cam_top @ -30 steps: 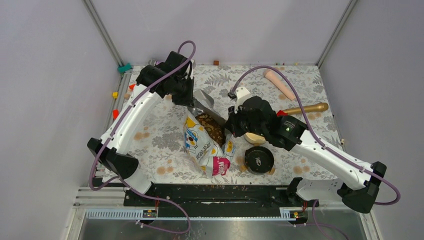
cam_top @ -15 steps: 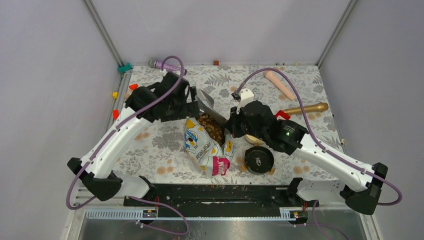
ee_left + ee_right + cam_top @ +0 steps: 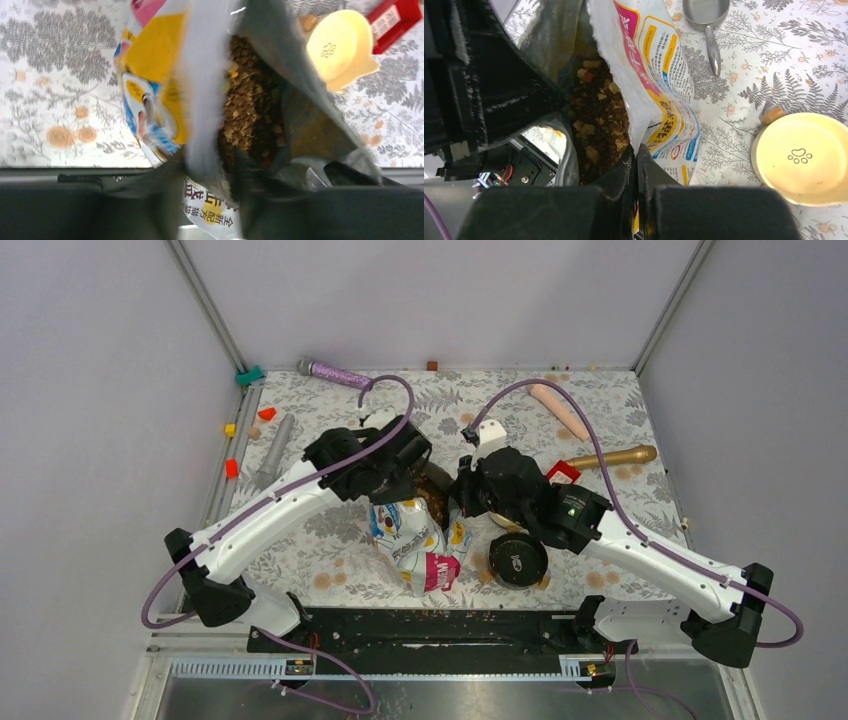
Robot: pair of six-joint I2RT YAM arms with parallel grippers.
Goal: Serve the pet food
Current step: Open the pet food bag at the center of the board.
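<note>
- Nearest, a black round dish [image 3: 518, 560] lies on the floral surface [image 3: 320, 530].
- Just left of it lies the bag [image 3: 405, 540], its open mouth pointing away. The pet food [image 3: 599, 125] is heaped inside the mouth.
- The right end effector [image 3: 635, 157] is pinched tight on the bag's right rim.
- The left end effector [image 3: 207, 160] has its jaws partly apart astride the opposite rim. Whether it grips cannot be told.
- A yellow paw-print bowl [image 3: 804, 155] sits near the bag.
- A metal scoop [image 3: 706, 12] lies beyond the bag.
- Farthest are a purple microphone [image 3: 610, 456] and a small brown block.

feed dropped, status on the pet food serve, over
Right gripper shut on rim of printed plastic food bag. Left gripper open, astride opposite rim. Brown-tan kibble in bag, none in pale yellow bowl. Metal scoop lies unheld.
</note>
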